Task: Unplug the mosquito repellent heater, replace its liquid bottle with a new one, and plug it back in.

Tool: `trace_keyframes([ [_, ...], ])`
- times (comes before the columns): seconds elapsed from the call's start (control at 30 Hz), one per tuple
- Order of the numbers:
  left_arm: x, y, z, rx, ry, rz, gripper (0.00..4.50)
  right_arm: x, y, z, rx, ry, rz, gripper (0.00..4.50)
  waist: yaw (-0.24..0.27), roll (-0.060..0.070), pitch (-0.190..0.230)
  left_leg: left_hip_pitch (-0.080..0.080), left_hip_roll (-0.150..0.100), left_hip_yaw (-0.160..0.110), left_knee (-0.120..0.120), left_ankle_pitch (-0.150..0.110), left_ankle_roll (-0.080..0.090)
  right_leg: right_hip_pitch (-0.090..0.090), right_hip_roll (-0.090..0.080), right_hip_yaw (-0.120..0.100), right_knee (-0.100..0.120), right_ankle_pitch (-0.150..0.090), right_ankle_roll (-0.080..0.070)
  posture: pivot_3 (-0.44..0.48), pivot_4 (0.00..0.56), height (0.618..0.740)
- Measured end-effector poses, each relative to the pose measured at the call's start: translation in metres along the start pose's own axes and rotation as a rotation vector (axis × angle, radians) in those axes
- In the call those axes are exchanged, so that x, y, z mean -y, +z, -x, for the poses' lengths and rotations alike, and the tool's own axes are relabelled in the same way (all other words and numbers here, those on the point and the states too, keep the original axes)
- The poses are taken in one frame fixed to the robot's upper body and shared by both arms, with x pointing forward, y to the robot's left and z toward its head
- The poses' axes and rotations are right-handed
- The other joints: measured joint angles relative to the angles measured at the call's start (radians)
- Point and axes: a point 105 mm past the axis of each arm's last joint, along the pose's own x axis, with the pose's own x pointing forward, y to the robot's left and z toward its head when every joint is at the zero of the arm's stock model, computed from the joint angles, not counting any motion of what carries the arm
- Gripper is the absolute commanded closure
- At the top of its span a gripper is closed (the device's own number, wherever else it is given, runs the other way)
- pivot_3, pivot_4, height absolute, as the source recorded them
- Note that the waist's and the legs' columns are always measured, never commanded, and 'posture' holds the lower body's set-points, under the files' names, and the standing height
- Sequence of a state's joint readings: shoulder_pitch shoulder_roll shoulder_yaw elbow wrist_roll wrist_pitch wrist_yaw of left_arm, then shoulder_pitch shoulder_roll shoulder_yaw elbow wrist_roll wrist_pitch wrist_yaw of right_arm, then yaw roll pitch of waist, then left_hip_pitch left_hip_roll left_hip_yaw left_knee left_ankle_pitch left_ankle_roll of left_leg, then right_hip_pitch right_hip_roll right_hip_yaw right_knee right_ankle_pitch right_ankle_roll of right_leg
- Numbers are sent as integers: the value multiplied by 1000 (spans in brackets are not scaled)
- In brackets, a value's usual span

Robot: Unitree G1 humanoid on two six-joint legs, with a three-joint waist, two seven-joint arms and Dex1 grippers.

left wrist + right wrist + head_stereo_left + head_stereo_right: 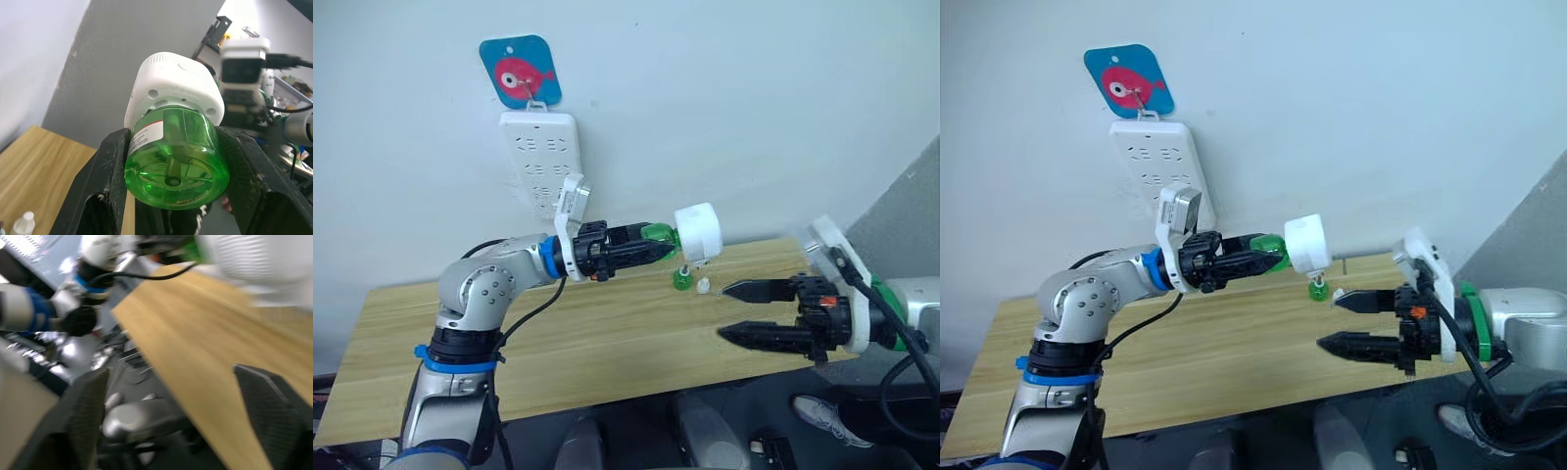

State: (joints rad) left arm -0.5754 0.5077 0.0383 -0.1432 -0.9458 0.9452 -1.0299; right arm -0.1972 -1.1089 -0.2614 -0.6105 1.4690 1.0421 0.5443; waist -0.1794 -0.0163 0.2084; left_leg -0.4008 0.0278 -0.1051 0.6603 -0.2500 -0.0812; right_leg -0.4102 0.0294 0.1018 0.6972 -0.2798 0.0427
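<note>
- The right gripper (741,311) hangs empty, jaws wide, just short of the small white rounded plastic mosquito repellent heater (699,233).
- The left gripper (658,247) clamps the heater's translucent green liquid bottle (176,162), so the heater is unplugged, midair over the light wooden table (558,343).
- Next, judging by this: grasp the heater, twist the bottle free.
- Beyond, a small green-based bottle (681,278) stands on the table; the long white power strip (543,157) hangs on the wall.

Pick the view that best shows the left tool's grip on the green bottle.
Left wrist view: the green bottle sits clamped between both fingers of the left tool, the mosquito repellent heater attached beyond. The eye views show it small, side-on. In the right wrist view it's a blurred green patch.
</note>
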Motion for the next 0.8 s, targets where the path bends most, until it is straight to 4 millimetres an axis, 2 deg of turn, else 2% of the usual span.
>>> trace_keyframes([
  [0.13,5,1,4,-28,-54,34,2204,34,-3,3,-43,-147,87,2971,-12,0,-1,1,0,0,0,0,0,0,0,0,0,0,0,-257,119,736],
  [0.27,10,5,3,-42,-101,66,2204,51,-6,-18,-43,-162,172,4447,-17,0,-1,0,1,0,0,0,0,0,1,0,0,0,0,-262,118,736],
  [0.43,13,6,4,-61,-122,92,2204,64,-7,-38,-25,-153,219,4500,-18,0,-2,0,1,-1,-1,0,0,0,1,-1,0,0,0,-254,119,736],
  [0.53,14,5,4,-65,-123,106,2204,62,-4,-48,5,-109,227,4500,-17,0,-2,0,1,-1,0,0,0,0,0,-1,0,0,0,-248,120,736],
  [0.63,13,5,4,-65,-119,109,2204,54,-2,-53,18,-54,219,4500,-16,0,-2,0,1,-1,0,0,0,0,0,-1,0,1,-2,-246,120,736],
  [0.8,11,5,1,-51,-106,107,2204,28,11,-55,60,63,205,4500,-16,1,-2,0,1,-2,0,0,0,0,0,-2,1,1,-2,-251,123,736],
])
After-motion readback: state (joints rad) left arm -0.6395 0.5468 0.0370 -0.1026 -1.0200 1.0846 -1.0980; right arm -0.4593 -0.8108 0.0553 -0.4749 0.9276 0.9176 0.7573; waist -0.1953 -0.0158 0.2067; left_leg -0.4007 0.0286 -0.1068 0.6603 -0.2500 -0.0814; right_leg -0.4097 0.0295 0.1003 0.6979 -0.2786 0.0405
